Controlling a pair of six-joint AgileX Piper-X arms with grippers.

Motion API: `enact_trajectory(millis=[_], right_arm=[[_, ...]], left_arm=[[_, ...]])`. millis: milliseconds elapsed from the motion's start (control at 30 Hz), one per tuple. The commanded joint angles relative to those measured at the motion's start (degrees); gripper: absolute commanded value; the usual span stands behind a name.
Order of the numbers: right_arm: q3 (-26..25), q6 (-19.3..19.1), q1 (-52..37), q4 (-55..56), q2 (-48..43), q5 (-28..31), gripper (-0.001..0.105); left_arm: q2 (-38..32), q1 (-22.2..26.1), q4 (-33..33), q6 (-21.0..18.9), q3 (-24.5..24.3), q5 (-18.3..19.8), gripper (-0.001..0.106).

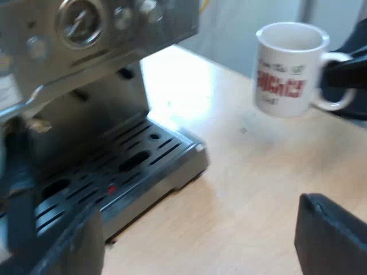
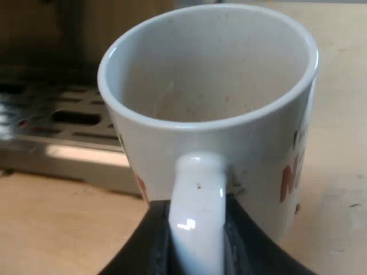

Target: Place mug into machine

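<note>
One white mug (image 1: pixel 289 69) is held by its handle. The right gripper (image 2: pixel 196 243) is clenched on that handle, with one black finger (image 2: pixel 143 249) pressed against each side of it. The mug is upright, over the pale wooden surface (image 1: pixel 258 172), near the espresso machine (image 1: pixel 86 69) but apart from its drip tray (image 1: pixel 132 166), not on it. I cannot tell if the mug's foot touches the surface or hangs a little above it. In the right wrist view the foot is cut off, and in the left wrist view no clear shadow helps.

The right wrist view looks into the mug, which holds no liquid, only faint brownish marks on the inner wall. The left wrist view shows instead the red lettering on the mug's side, too blurred to read.

The left gripper (image 1: pixel 198 229) is released, its two fingers wide apart with nothing between them, above the surface just beside the drip tray. The machine is cut off above its round gauge (image 1: pixel 79 22). A small red spot lies among the tray's slots, and I cannot make out what it is.
</note>
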Motion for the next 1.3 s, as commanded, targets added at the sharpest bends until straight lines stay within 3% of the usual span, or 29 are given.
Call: enact_trajectory(millis=[33,200,367,500,767,867,900,1067,1200,1300], right_arm=[[-1.4,-1.0,4.3,-1.3,-2.0,-0.6,0.0],[-1.4,-0.9,13.1,-1.3,-2.1,-0.2,0.0],[-1.4,-0.4,21.4,-1.3,-2.1,4.9,0.0],[-1.4,0.9,27.2,-1.3,-1.2,9.1,0.0],[-1.4,3.2,29.6,-9.7,6.4,11.1,0.0],[-1.4,3.2,29.6,-13.9,10.8,11.1,0.0],[-1.4,3.2,29.6,-15.5,12.7,11.1,0.0],[-1.4,3.4,29.6,-23.2,19.1,11.1,0.0],[-1.4,3.4,29.6,-28.7,24.1,11.1,0.0],[-2.7,4.7,29.6,-29.2,27.1,11.1,0.0]], left_arm=[[-2.5,-0.2,3.0,-0.2,-0.4,-1.7,0.07],[-6.2,-0.2,7.8,-0.2,0.1,-3.4,0.07],[-9.5,-0.2,9.2,-1.8,2.9,-3.4,0.07],[-10.0,-0.2,9.0,-1.9,5.8,-0.4,0.07],[-10.0,-0.1,1.1,-1.9,10.6,-0.6,0.07],[-9.9,-0.1,-1.4,-2.2,11.5,-1.3,0.07],[-9.9,-0.1,-3.8,-3.5,12.9,-4.0,0.07],[-9.9,1.1,-7.2,-3.8,14.8,-4.4,0.07],[-9.9,5.1,-9.0,-3.8,15.6,-4.0,0.07],[-9.7,9.3,-10.4,-3.4,16.3,-0.7,0.07]])
